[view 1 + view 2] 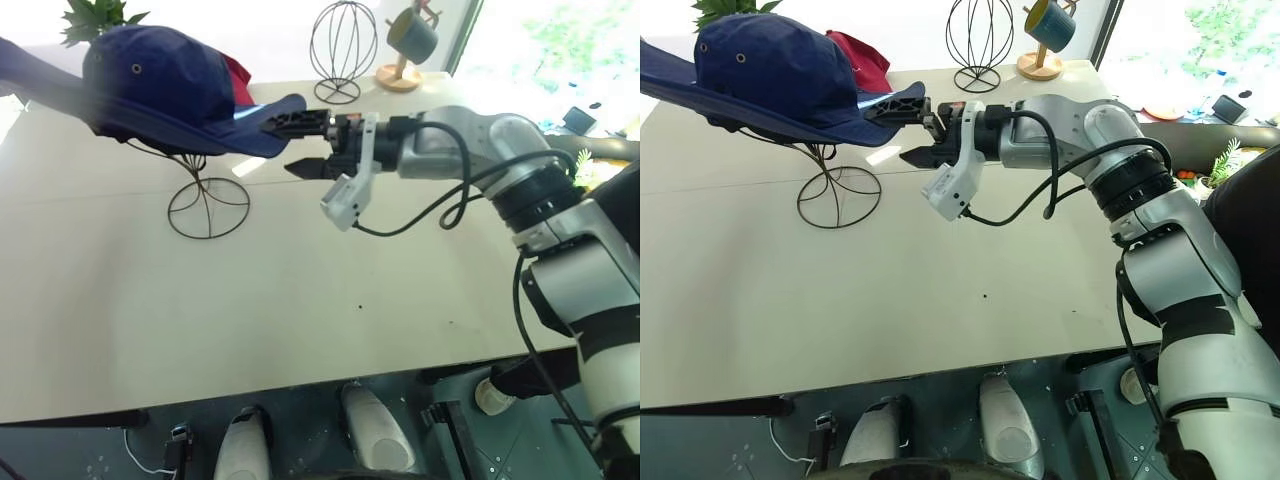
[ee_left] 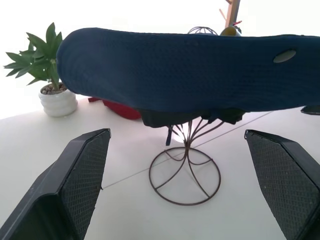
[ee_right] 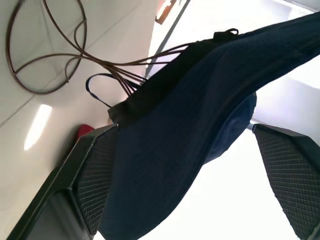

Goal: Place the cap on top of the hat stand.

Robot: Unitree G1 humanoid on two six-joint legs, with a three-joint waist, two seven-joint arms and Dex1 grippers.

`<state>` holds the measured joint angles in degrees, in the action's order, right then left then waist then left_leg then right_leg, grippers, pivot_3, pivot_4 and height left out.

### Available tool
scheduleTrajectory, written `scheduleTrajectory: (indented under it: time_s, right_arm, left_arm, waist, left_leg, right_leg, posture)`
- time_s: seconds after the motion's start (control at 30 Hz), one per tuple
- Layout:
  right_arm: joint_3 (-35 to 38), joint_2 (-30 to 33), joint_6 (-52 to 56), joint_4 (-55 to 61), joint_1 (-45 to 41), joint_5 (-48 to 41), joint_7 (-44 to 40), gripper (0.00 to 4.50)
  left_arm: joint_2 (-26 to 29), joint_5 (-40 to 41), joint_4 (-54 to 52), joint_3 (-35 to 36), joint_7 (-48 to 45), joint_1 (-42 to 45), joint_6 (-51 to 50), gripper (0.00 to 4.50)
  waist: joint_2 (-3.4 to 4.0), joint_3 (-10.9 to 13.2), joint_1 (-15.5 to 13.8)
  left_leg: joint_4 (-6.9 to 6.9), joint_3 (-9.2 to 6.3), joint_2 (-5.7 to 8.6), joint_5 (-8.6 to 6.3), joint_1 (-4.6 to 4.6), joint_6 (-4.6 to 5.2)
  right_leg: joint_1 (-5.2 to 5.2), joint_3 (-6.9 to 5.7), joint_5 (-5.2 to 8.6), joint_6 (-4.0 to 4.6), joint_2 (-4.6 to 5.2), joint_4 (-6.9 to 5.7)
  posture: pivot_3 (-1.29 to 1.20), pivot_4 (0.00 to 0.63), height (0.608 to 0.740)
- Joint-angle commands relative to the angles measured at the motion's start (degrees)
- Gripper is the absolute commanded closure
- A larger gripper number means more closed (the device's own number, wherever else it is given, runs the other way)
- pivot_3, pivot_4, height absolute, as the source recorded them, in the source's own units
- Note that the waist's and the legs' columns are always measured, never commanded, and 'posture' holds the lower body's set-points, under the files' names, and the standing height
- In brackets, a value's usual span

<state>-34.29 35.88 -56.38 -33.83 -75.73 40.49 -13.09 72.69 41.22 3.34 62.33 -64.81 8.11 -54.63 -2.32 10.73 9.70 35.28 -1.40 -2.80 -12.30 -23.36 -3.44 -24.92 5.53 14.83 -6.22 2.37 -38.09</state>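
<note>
The cap [image 1: 160, 90] sat on the hat stand [image 1: 208, 200], its brim edge lying between the right gripper [image 1: 296, 145]'s spread fingers [image 1: 300, 122], apparently unpinched. The left gripper [image 2: 185, 190]'s fingers, also spread, faced the brim from nearby. The fabric looked soft, light and floppy; the brim rim seemed the best hold.

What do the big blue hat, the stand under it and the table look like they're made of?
The cap looks like soft woven fabric, matte navy: its brim flops and small eyelets dot the crown. The hat stand appears to be thin dark metal wire, bent into a ring base and curved stems. The table has a smooth pale top with a slight sheen, possibly laminate or painted wood; the look leaves that open.
</note>
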Motion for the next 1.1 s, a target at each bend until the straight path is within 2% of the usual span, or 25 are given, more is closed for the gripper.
scheduleTrajectory:
  time_s: [0.03,0.1,0.23,0.33,0.4,0.53,0.63,0.73,0.8,0.93,1.1]
  right_arm:
    - [3.5,5.8,0.1,2.9,2.8,-19.3,-14.2,0.08]
    - [3.7,8.6,2.1,5.4,5.0,-29.1,-22.8,0.08]
    - [10.6,17.6,27.5,16.4,9.4,-61.7,-51.8,0.08]
    - [16.7,20.9,44.2,15.6,6.8,-70.6,-63.7,0.08]
    - [19.4,20.6,49.5,10.2,2.0,-69.0,-65.4,0.08]
    - [23.2,22.4,66.4,6.6,-5.3,-72.3,-76.9,0.08]
    - [25.7,21.4,75.1,4.4,-10.3,-72.2,-78.1,0.08]
    - [27.3,21.3,77.8,4.8,-11.3,-70.9,-79.2,0.08]
    - [27.9,21.4,77.9,6.1,-10.3,-69.4,-79.0,0.08]
    - [29.8,22.6,79.4,10.6,-6.8,-68.6,-78.9,0.08]
    - [32.6,23.7,81.9,14.9,-3.9,-68.5,-77.6,0.08]
  left_arm:
    - [3.6,-0.7,0.3,0.2,-3.4,0.1,2.1,0.00]
    - [4.5,-1.1,0.9,0.2,-5.1,0.0,2.6,0.00]
    - [8.6,-3.3,3.3,0.5,-11.8,-0.5,5.4,0.00]
    - [13.3,-4.0,7.4,-1.8,-16.7,1.5,8.1,0.00]
    - [18.0,-3.8,12.0,-7.1,-19.7,3.7,13.3,0.00]
    - [28.3,3.4,19.4,-24.2,-18.7,7.9,28.7,0.00]
    - [37.9,13.1,23.5,-29.4,-15.2,-1.8,41.8,0.00]
    - [49.8,18.1,31.7,-26.5,-14.6,-20.6,58.0,0.00]
    - [54.9,19.6,37.1,-22.4,-14.3,-30.2,65.3,0.00]
    - [56.3,18.2,39.5,-10.5,-12.6,-39.5,68.2,0.00]
    - [56.3,14.1,40.9,-4.4,-14.1,-44.6,69.8,0.00]
  waist:
    - [-0.02,0.0,-0.5]
    - [-0.01,0.0,-0.9]
    - [0.05,0.1,-1.1]
    - [0.11,0.2,-1.3]
    - [0.15,0.2,-1.1]
    - [0.24,0.3,-1.1]
    - [0.31,0.3,-1.3]
    - [0.34,0.4,-1.7]
    - [0.37,0.4,-2.4]
    - [0.46,0.5,-2.5]
    - [0.93,0.8,-2.6]
  left_leg:
    - [0.00,0.00,0.00,0.00,0.00,0.00]
    - [0.00,0.01,0.00,0.00,0.01,0.00]
    - [0.00,0.00,-0.01,0.00,0.05,0.00]
    - [0.07,0.00,-0.01,0.00,0.07,0.01]
    - [0.09,0.00,-0.01,0.00,0.14,0.01]
    - [0.05,0.04,-0.02,0.00,0.20,0.01]
    - [0.02,0.11,-0.02,-0.01,0.12,0.01]
    - [0.05,0.25,-0.01,0.00,-0.08,0.01]
    - [0.07,0.33,-0.01,0.00,-0.08,0.01]
    - [0.10,0.44,-0.01,0.00,-0.17,0.01]
    - [-0.01,0.55,0.00,0.00,-0.22,0.02]
  right_leg:
    - [0.01,0.00,0.00,0.00,0.01,0.02]
    - [0.07,-0.01,0.00,0.00,0.02,0.10]
    - [0.14,-0.04,0.01,-0.02,0.02,0.09]
    - [0.17,-0.06,0.02,-0.01,0.02,0.07]
    - [0.20,-0.09,0.13,0.17,0.02,0.07]
    - [0.17,-0.08,0.23,0.22,0.01,0.08]
    - [0.11,-0.07,0.33,0.17,0.09,0.08]
    - [-0.17,-0.06,0.32,0.13,0.17,0.00]
    - [-0.20,-0.05,0.32,0.12,0.18,0.00]
    - [-0.30,-0.01,0.26,-0.07,0.16,0.00]
    - [-0.40,0.03,0.35,-0.24,0.15,-0.04]
  posture:
    - [0.00,0.150,0.740]
    - [0.00,0.150,0.740]
    - [0.00,0.150,0.740]
    - [0.00,0.150,0.740]
    - [0.00,0.150,0.740]
    - [0.00,0.150,0.740]
    - [0.00,0.150,0.740]
    - [0.00,0.150,0.740]
    - [0.00,0.150,0.740]
    - [0.00,0.150,0.740]
    - [0.00,0.150,0.740]
